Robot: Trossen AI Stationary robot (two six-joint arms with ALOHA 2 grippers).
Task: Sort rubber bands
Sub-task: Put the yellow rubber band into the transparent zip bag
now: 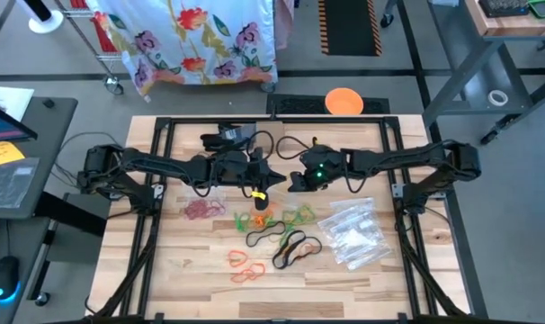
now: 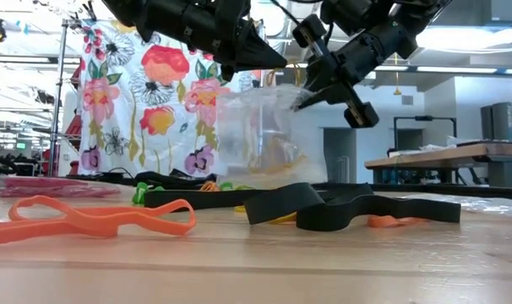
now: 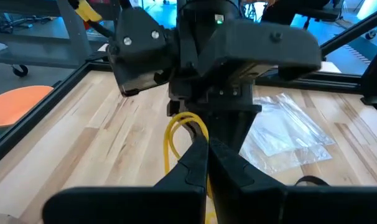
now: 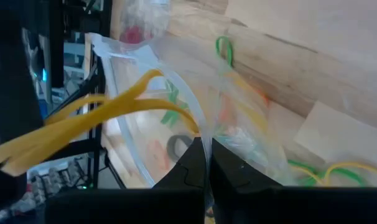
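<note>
While both arms are raised together above the middle of the table [image 1: 120, 288], a yellow rubber band [image 3: 176, 140] is seen pinched in the clenched fingers of the left gripper [image 3: 207, 152], sticking out sideways from the tips as a bent loop. The right gripper [image 4: 204, 149] is clamped on the thin edge of a clear plastic bag [image 2: 264, 139], which hangs below it with its mouth held partly open, as the right wrist view shows.

In the low view the bag is seen suspended between the two grippers, above the table, with something yellowish inside. From the left gripper's tips, the bag's mouth lies just beside and slightly below, toward the right arm. The band's long axis runs roughly sideways, so it is judged that the loop must be steered lengthwise into the opening before it is let go; the left arm is the one placed to do that, while the right is needed to keep the mouth spread.

Other rubber bands [image 1: 254, 243], in red, orange, green and black, are left scattered on the wood nearer the front edge, with a heap of empty bags [image 1: 353, 234] lying to their right.
</note>
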